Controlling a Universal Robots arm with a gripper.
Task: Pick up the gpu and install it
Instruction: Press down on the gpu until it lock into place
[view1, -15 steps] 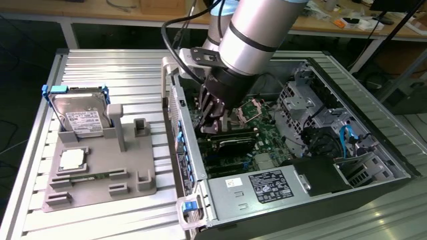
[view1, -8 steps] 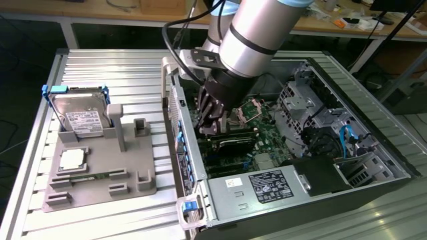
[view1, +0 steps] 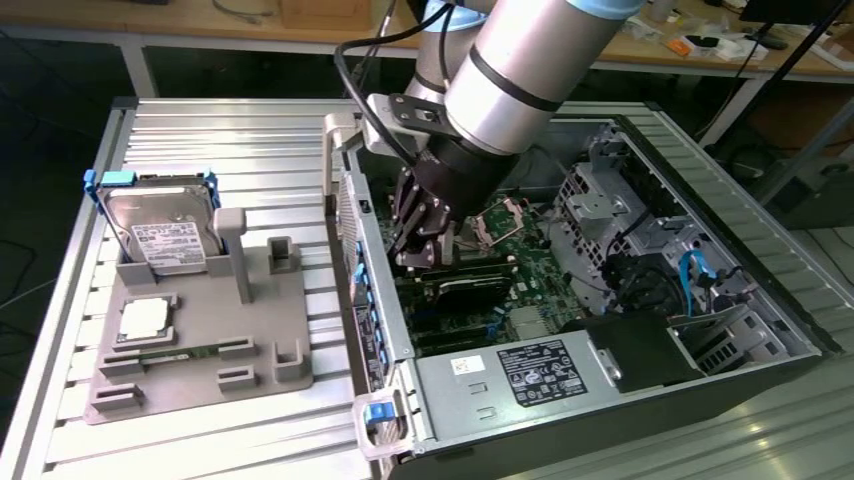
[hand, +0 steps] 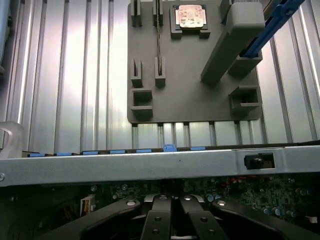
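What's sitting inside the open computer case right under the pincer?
Under the shut pincer lies a dark card on the green motherboard. The pincer covers the card's near end.

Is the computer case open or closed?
Open. The case lies on its side with no side panel, so the green motherboard shows, and the gripper reaches inside.

The gripper (view1: 430, 255) covered one end of the gpu (view1: 470, 287) inside the computer case (view1: 747, 250). The label text on the hard drive (view1: 163, 235) was too small to read, and the wrist view's edge cut off the gray tray (hand: 195, 102).
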